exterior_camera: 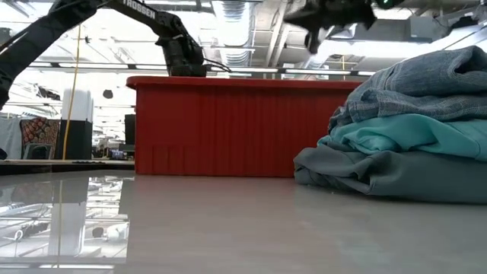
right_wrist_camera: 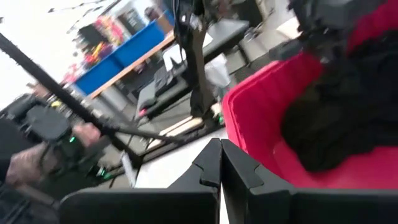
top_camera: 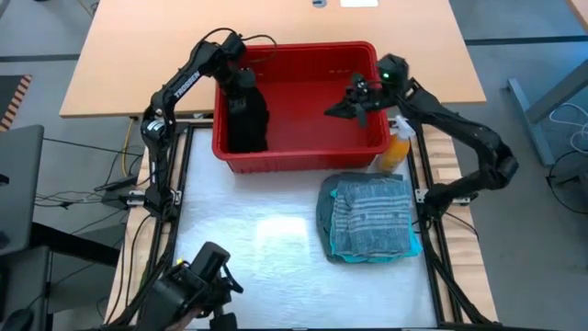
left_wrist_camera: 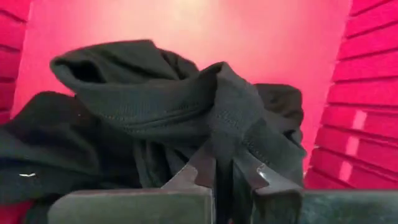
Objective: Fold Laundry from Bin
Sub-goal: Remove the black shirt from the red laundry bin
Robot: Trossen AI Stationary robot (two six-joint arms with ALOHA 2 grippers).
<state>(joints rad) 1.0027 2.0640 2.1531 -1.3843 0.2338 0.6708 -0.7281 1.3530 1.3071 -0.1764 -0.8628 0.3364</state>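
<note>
Black garment (top_camera: 246, 118), last in the bin (top_camera: 303, 156), is pinched by the left gripper (left_wrist_camera: 225, 177); right gripper (right_wrist_camera: 221, 163) clenched empty; folded pile (top_camera: 372, 219) done.

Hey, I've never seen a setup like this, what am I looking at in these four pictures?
It is a two-armed robot at a table. One picture looks down from above, one looks level across the tabletop, and two come from cameras on the wrists. The left gripper is inside the red bin, shut on a black garment; its wrist camera shows the fingers pinching the cloth. The right gripper hangs shut and empty over the bin. On the table lies a stack of folded clothes, with an orange spray bottle beside it.
</note>
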